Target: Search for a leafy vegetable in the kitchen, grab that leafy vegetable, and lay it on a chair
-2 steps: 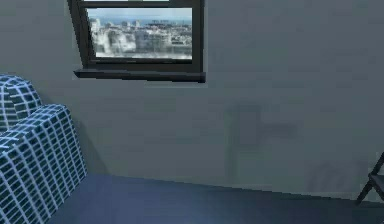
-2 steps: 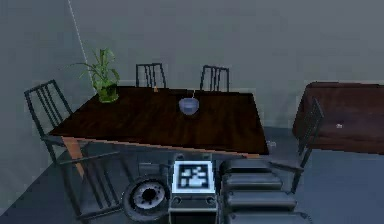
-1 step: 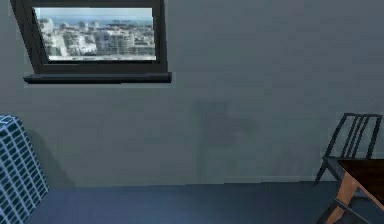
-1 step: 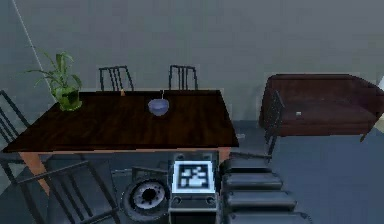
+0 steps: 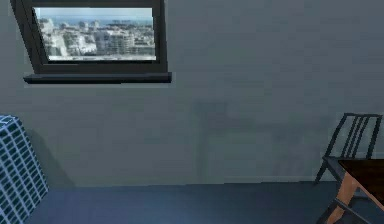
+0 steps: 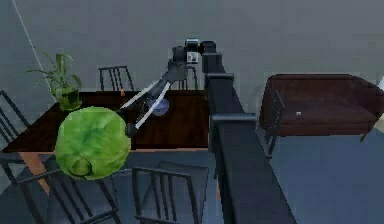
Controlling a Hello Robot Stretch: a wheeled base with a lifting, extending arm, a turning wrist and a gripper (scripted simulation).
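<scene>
Forward view's right edge cuts chair (image 5: 358,117), table (image 5: 366,176).

Dim, even light in both views; the window (image 5: 95,35) is the brightest patch, showing daylight; soft grey shadow lies on the wall (image 5: 260,100) below it.

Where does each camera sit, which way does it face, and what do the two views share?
Forward view: on the robot, facing ahead and slightly down at a wall with a window.
Arm side view: on the body, facing out sideways over a table; the arm and gripper show, a vegetable at the fingers' end.
Shared: probably the table and a chair, at the forward view's right edge.
</scene>
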